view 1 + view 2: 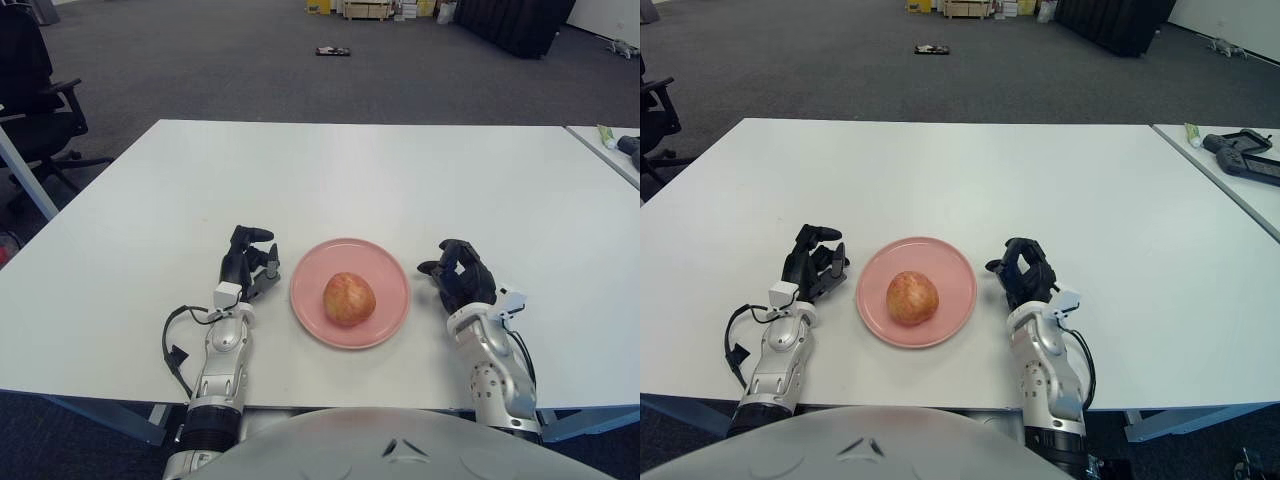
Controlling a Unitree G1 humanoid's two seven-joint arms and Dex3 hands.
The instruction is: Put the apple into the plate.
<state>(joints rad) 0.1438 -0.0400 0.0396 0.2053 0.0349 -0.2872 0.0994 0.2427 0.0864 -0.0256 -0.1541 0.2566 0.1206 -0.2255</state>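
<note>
Left hand (248,268) shows on the white desk (350,170) just beside the left rim of the round pink plate (390,265), its dark fingers curled in and holding nothing; it looks idle, kept clear of the dish. At the middle, the red-and-yellow apple (349,298) sits inside the plate, a little toward the robot's side of centre, touched by neither hand. Judging by that, the task's thing is already where it belongs and the placing step looks done. Right of the plate, the right hand (462,275) is just beside the rim but apart from it, its black fingers bent inward into a loose fist around nothing. Its spot next to the dish suits a hand that has no further work with the fruit.
</note>
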